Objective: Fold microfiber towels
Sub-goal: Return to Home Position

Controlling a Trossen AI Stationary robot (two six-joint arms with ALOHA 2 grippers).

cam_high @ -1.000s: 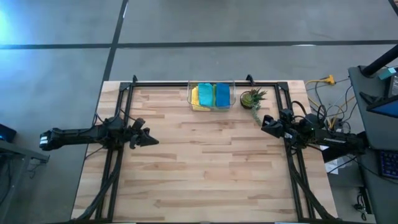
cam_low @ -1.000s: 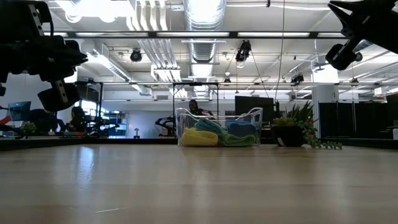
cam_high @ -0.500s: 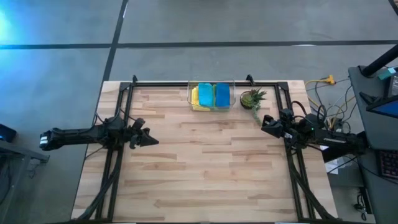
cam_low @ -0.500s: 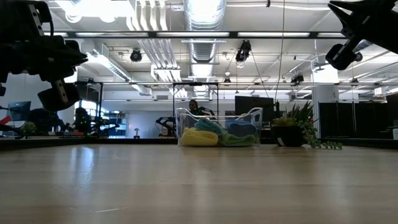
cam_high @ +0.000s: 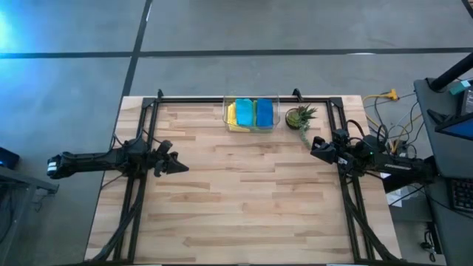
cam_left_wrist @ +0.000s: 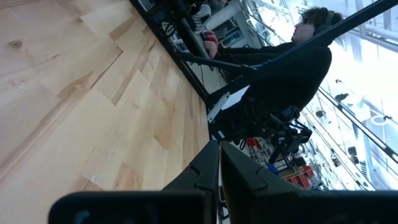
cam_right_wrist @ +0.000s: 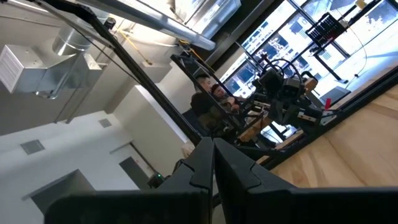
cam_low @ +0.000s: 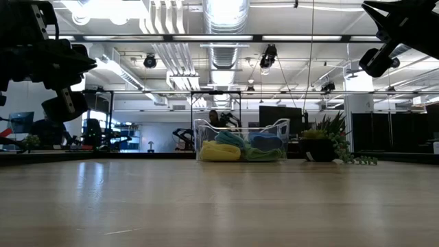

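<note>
Sitting packed in the bin (cam_high: 225, 118) at the far middle edge of the worktop (cam_high: 244, 199), the towels (cam_high: 263, 112) lie well apart from the right pincer (cam_high: 314, 145), the somewhat nearer one, and the left pincer (cam_high: 182, 167), each closed narrow and empty.

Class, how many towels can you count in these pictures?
4, all in the bin at the table's far edge: yellow, teal above it, blue, and green beneath the blue. Others may be hidden underneath.
</note>
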